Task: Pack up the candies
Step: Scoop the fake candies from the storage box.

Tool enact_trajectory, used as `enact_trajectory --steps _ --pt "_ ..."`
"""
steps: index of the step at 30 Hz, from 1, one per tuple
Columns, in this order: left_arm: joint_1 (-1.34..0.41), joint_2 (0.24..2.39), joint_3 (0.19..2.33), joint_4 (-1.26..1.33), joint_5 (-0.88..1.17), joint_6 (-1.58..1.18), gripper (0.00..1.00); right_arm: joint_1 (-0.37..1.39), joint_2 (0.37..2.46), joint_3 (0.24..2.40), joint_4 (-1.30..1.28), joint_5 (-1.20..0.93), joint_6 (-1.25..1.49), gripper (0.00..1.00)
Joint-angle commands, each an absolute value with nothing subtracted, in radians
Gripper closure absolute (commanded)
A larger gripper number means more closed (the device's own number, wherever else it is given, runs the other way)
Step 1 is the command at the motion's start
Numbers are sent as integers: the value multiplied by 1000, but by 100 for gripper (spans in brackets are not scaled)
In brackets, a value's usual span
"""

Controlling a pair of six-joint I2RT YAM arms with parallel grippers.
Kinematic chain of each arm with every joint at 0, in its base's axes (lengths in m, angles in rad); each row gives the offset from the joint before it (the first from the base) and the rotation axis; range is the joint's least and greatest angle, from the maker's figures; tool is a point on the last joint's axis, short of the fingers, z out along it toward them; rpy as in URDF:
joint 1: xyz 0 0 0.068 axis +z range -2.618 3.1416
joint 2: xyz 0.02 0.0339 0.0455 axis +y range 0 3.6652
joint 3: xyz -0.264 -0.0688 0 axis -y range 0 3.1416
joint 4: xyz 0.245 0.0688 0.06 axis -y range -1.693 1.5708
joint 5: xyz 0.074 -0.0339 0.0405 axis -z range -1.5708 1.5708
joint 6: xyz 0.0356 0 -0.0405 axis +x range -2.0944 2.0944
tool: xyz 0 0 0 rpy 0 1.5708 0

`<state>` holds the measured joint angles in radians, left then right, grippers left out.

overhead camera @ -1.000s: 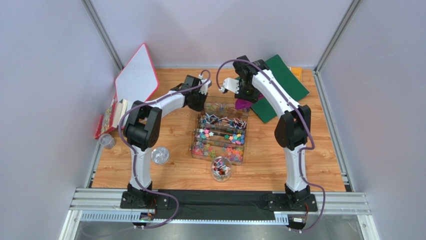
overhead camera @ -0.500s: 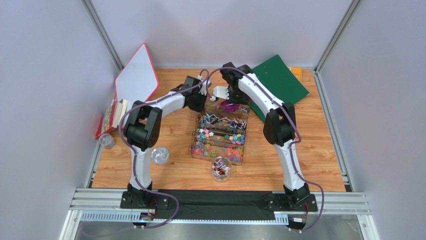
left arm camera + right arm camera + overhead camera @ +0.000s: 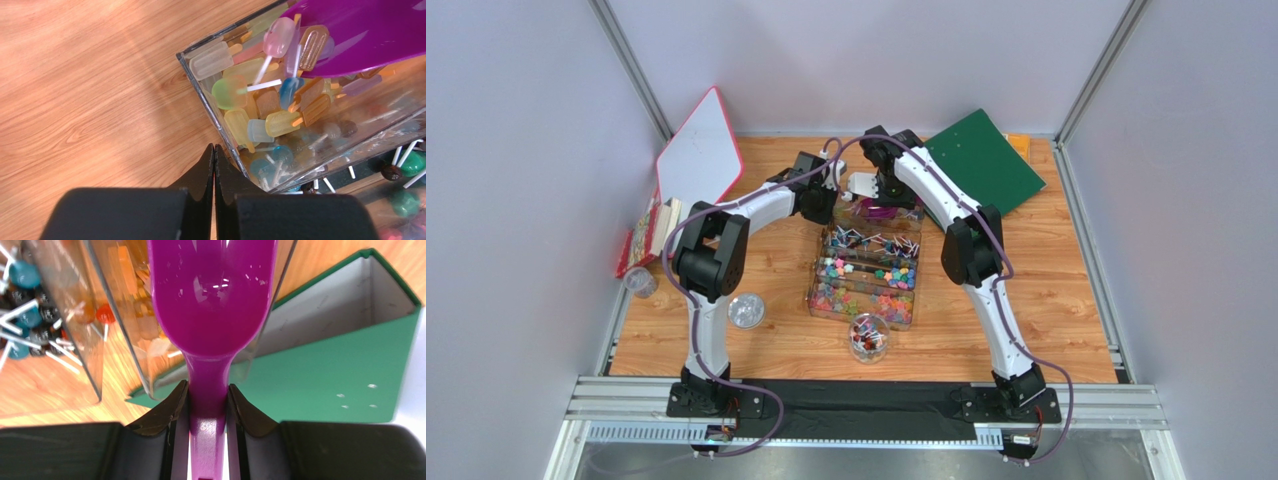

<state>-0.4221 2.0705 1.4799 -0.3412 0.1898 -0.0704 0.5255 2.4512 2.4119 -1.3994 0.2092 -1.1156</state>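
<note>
Right hand (image 3: 207,392) pinches the neck of the purple scoop's handle between both fingers and reaches to the far end of the wooden surface (image 3: 1046,300). The left hand (image 3: 214,150) has its fingers pressed together on nothing. Its tips sit just beside the outer wall of the clear compartment box (image 3: 218,125), perhaps touching it as a brace, though the contact is hard to tell. That box lies mid-surface with several rows: lollipops (image 3: 876,240) in one, and brighter small sweets in the rows nearer the arm bases. The purple scoop (image 3: 212,300) is tipped into the farthest row, and in the right wrist view its bowl shows glossy and bare, so I judge no load is gathered yet. Near the front edge stands a small clear cup (image 3: 868,338) with some mixed sweets inside, which suggests the packing is under way but not finished. A round clear piece (image 3: 746,311) lies well apart to its left; lid or second cup, I cannot tell. The candies (image 3: 250,105) under the scoop's lip are pastel, popsicle-shaped pieces heaped in the box's corner, a couple resting against the scoop's edge. What appears to be left is digging a scoopful, carrying it to the cup and tipping it in, and possibly closing the cup.
</note>
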Motion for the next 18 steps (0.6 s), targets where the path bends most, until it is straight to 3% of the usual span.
enact_trajectory --steps 1,15,18 --pt "-453 2017 1489 -344 247 -75 100 557 2533 2457 -1667 40 -1071 100" --pt "-419 1991 1497 -380 268 -98 100 551 2554 2457 -1635 -63 -1037 100" --pt "-394 1976 1522 -426 276 -87 90 534 2540 2450 -1631 -97 -1043 100"
